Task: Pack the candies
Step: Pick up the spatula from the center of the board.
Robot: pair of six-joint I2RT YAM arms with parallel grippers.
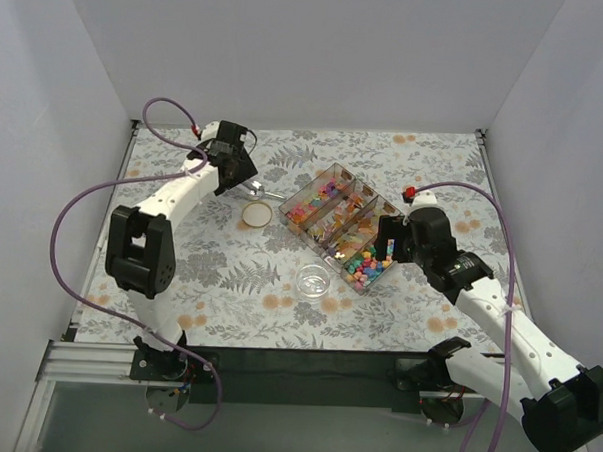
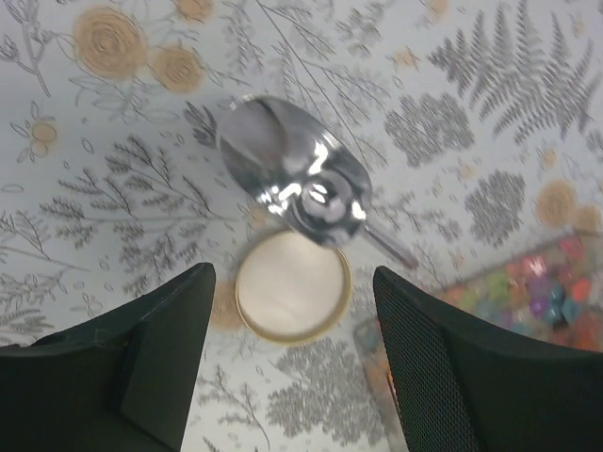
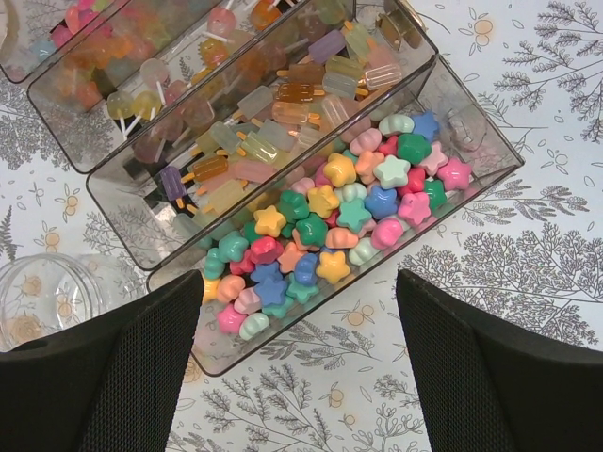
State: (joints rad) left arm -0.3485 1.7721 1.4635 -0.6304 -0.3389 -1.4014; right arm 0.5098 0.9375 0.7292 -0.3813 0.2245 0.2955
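The candies (image 3: 339,212) are small star and shell sweets in pink, yellow, blue, green and orange. They fill the near compartment of a clear divided box (image 1: 375,204); the other compartments hold lollipop and ice-pop shaped sweets (image 3: 236,122). My right gripper (image 3: 300,282) is open and empty, just above the box's near end (image 1: 384,245). My left gripper (image 2: 292,273) is open and empty over a round tan lid (image 2: 292,287), beside a shiny metal scoop (image 2: 292,179). In the top view the left gripper (image 1: 241,178) hovers by the scoop (image 1: 257,190) and the lid (image 1: 256,215).
A small empty clear jar (image 1: 314,280) stands on the fern-printed cloth in front of the box, and shows at the left of the right wrist view (image 3: 47,297). White walls close in the table on three sides. The box's corner shows blurred at the right of the left wrist view (image 2: 528,292).
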